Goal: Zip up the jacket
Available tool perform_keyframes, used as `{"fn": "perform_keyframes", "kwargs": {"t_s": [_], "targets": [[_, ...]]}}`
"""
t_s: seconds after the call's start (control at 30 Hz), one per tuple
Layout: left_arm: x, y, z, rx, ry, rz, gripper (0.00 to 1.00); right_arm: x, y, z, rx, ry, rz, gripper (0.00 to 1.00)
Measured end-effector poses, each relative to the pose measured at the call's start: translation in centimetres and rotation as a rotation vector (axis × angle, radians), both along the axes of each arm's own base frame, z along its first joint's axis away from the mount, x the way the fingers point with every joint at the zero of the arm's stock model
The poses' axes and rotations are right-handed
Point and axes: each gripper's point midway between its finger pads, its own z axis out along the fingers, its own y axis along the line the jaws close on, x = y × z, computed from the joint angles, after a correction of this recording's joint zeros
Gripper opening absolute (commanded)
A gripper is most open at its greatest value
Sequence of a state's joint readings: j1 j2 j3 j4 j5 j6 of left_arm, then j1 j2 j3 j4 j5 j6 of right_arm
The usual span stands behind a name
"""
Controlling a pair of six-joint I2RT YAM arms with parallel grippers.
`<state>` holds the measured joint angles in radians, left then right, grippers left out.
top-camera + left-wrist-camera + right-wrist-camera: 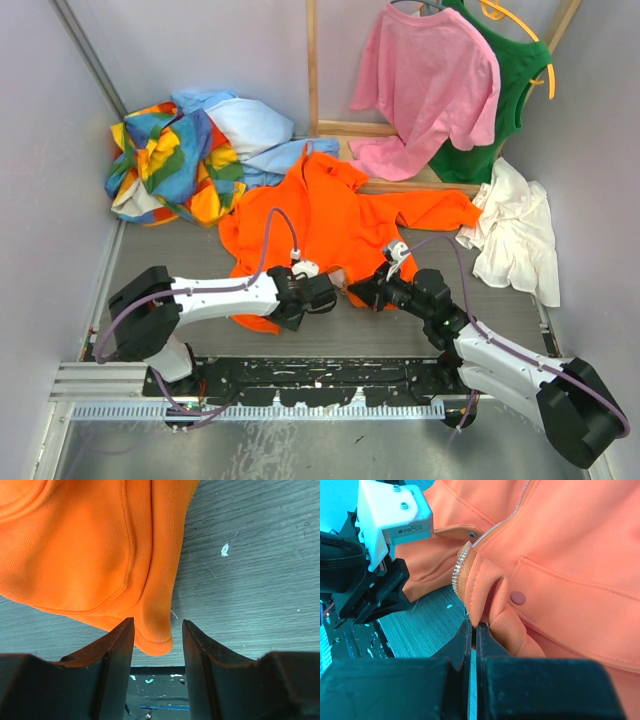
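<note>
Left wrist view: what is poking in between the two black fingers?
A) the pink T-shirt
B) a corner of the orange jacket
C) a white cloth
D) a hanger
B: a rounded corner of the orange jacket reaches into the gap of the left gripper, whose jaws stand apart on either side of it, over the grey table.

Top view: fixed high behind both arms, facing down over the whole table (pixel 160 255). Left wrist view: close, looking past the left gripper (pixel 158 621) at the jacket (pixel 90 555) hem between its fingers. Right wrist view: equally close behind the right gripper (pixel 472 625), with the left gripper ahead-left. All views share the jacket's hem.
</note>
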<state>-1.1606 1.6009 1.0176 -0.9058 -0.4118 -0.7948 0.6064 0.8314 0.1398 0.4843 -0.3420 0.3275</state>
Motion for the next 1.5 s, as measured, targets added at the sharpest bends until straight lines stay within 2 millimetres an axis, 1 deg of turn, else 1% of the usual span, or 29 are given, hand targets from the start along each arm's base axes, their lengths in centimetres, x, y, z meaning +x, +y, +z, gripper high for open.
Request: {"fn": "perform_keyframes", "kwargs": {"t_s": [0.2, 0.3, 0.47, 0.53, 0.6, 0.67, 0.83, 0.9, 1.0, 1.13, 1.33, 1.4, 1.5], "targets": [[0.0, 0.0, -0.9, 0.041, 0.015, -0.005, 0.35, 0.0, 0.0, -0.1, -0.002, 0.002, 0.0, 0.01], [-0.1, 0.3, -1.6, 0.072, 0.029, -0.005, 0.31, 0.0, 0.0, -0.3, -0.007, 0.01, 0.0, 0.01], [-0.3, 0.7, -2.1, 0.099, 0.04, -0.003, 0.23, 0.0, 0.0, -0.4, -0.008, 0.012, 0.0, 0.01], [-0.3, 0.8, -2.1, 0.104, 0.041, -0.002, 0.18, 0.0, 0.0, -0.4, -0.008, 0.012, 0.0, 0.01], [-0.3, 0.8, -2.1, 0.106, 0.042, -0.001, 0.07, 0.0, 0.0, -0.4, -0.008, 0.012, 0.0, 0.01], [-0.4, 0.8, -2.1, 0.107, 0.042, 0.0, 0.0, 0.0, 0.0, -0.4, -0.008, 0.012, 0.0, 0.01], [-0.3, 0.6, -1.7, 0.08, 0.036, -0.02, 0.0, 0.0, 0.0, -0.4, -0.008, 0.012, 0.0, 0.01], [-0.3, 0.3, -1.1, 0.035, 0.023, -0.029, 0.0, 0.0, 0.0, -0.4, -0.007, 0.012, 0.001, 0.01], [0.1, -0.3, 0.2, -0.064, -0.005, -0.041, 0.0, -0.1, 0.2, -0.5, -0.005, 0.021, 0.009, 0.01], [0.7, -1.5, 2.6, -0.245, -0.058, -0.072, 0.0, -0.4, 0.4, -0.8, -0.002, 0.039, 0.027, 0.01], [2.0, -2.8, 6.2, -0.574, -0.16, -0.106, 0.06, -0.9, 0.9, -0.2, 0.024, 0.035, 0.065, 0.01], [2.8, -2.6, 6.7, -0.671, -0.19, -0.091, 0.06, -1.2, 1.1, 0.0, 0.035, 0.038, 0.084, 0.01], [3.7, -2.4, 6.9, -0.8, -0.223, -0.073, 0.05, -1.7, 1.5, 0.6, 0.062, 0.037, 0.122, 0.01]]}}
